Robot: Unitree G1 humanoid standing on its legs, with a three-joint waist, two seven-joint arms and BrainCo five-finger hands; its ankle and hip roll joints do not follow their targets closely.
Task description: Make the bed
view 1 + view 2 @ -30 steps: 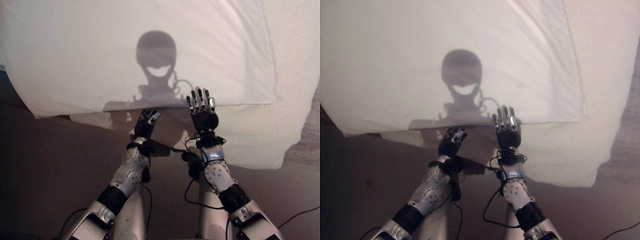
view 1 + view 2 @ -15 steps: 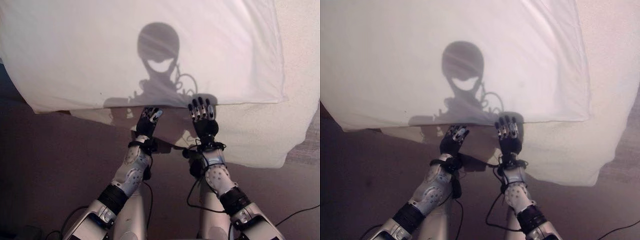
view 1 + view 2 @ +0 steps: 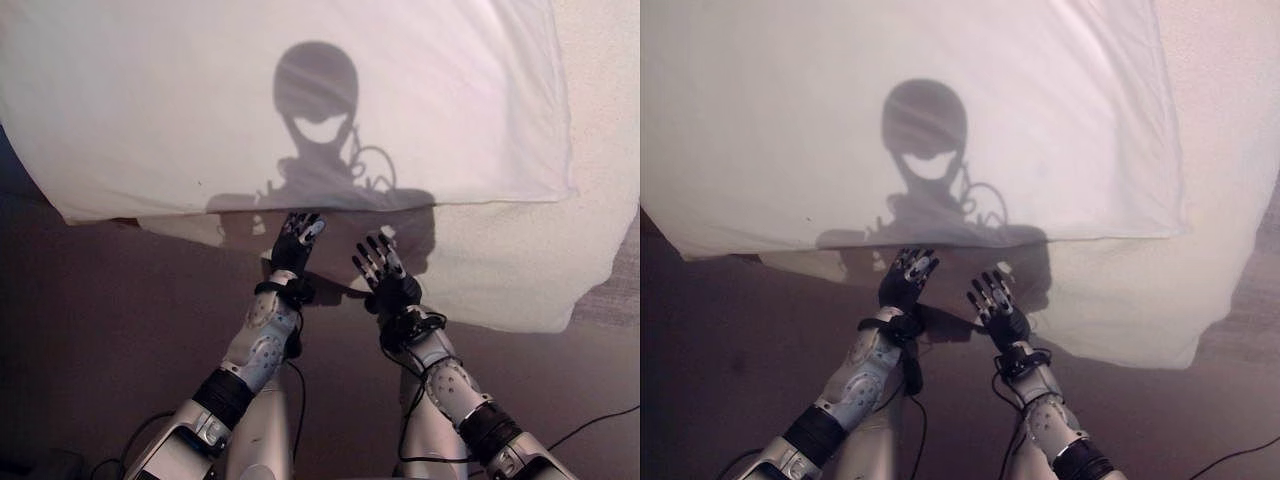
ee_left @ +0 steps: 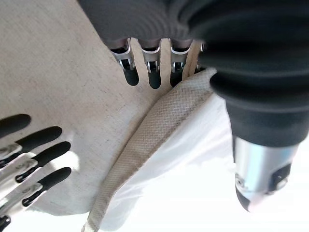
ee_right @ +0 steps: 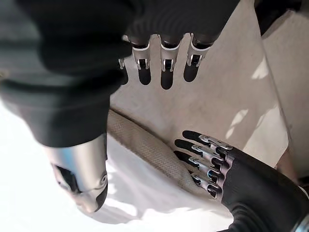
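The robot's arms are silver-grey, studded with small dark screws and banded in black near the elbows. Each hand, left hand (image 3: 292,247) and right hand (image 3: 383,275), has a dark ribbed cover and silver fingers with dark tips.

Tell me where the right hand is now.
In the left eye view the right hand is open below the white sheet's near edge, just right of the left hand.

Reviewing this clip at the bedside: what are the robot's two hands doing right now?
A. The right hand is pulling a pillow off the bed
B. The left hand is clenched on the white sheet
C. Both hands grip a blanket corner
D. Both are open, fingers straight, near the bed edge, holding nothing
D. The left hand and right hand show straight, spread fingers just below the edge of the white sheet, with no cloth between fingers and thumb.
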